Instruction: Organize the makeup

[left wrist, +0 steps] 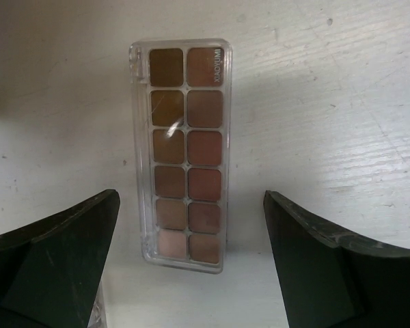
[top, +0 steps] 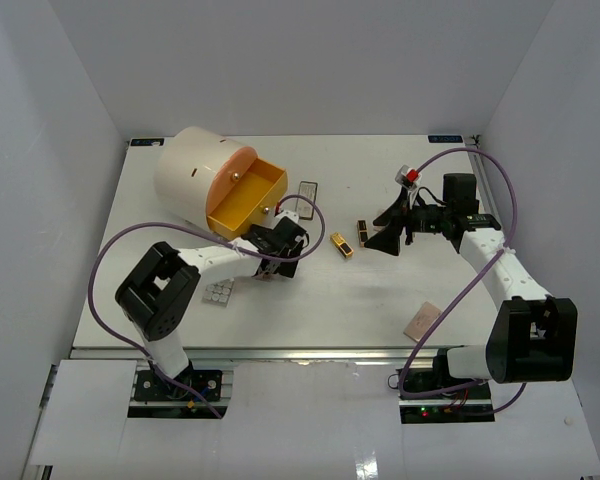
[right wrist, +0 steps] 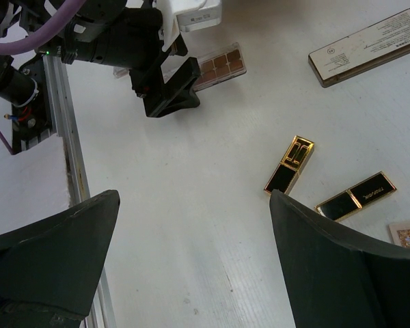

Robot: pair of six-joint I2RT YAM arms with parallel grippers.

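A clear palette of brown and pink shades (left wrist: 186,156) lies flat on the white table, right below my left gripper (left wrist: 190,198), which hangs open above its near end without touching it. From above, the left gripper (top: 272,260) sits just in front of the orange drawer. Two gold-and-black lipstick tubes (right wrist: 290,164) (right wrist: 357,196) lie side by side on the table, beyond my open right gripper (right wrist: 193,198), whose right finger is closest to them. In the top view the tubes (top: 342,246) (top: 362,232) lie just left of the right gripper (top: 385,240). Neither gripper holds anything.
A big cream cylinder (top: 193,170) lies at the back left with its orange-yellow drawer (top: 248,200) pulled open. A grey palette (top: 307,190) lies behind the left gripper. A pinkish palette (top: 421,320) rests near the front right, and a pale palette (top: 218,291) by the left arm.
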